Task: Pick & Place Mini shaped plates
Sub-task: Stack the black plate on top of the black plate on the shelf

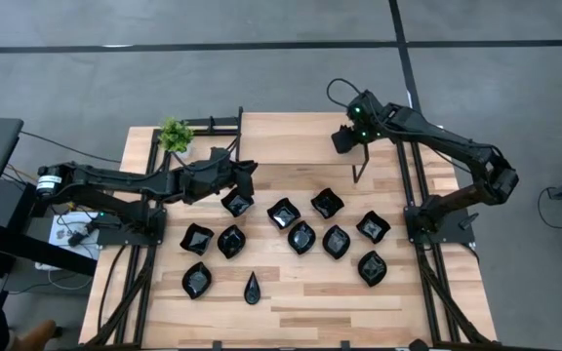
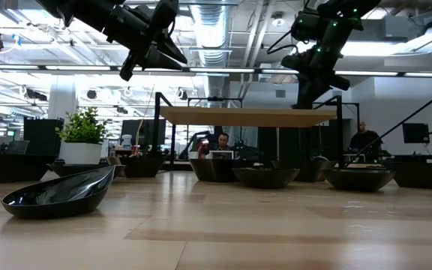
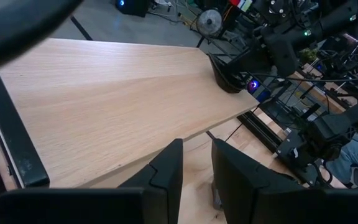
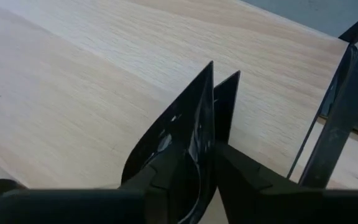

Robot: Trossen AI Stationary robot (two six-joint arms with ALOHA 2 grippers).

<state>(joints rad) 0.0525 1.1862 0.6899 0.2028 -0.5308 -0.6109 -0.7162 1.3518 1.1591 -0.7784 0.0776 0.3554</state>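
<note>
Several glossy black mini shaped plates (image 1: pixel 301 237) lie flat on the wooden table (image 1: pixel 291 312), one close to the low camera (image 2: pixel 58 193). My right gripper (image 4: pixel 211 149) hangs over the right part of a raised wooden shelf (image 1: pixel 291 136) at the table's far side. It holds two nested black plates (image 4: pixel 188 134). My left gripper (image 3: pixel 197 165) hovers at the shelf's near edge on the left (image 1: pixel 247 177). It is open, with nothing between its fingers. My right gripper pinches the plates' near ends (image 4: pixel 197 163) between its two fingers. The fingers slant down toward the shelf and lie along the plates. The plates stand on edge, their pointed tips (image 4: pixel 211 65) away from the fingers. I cannot tell whether the tips touch the shelf.
A small green potted plant (image 1: pixel 175 135) stands at the table's far left corner. Black frame rails (image 1: pixel 149 253) run along both sides of the table. Bare wood lies along the near edge (image 1: pixel 320 312) and over most of the shelf.
</note>
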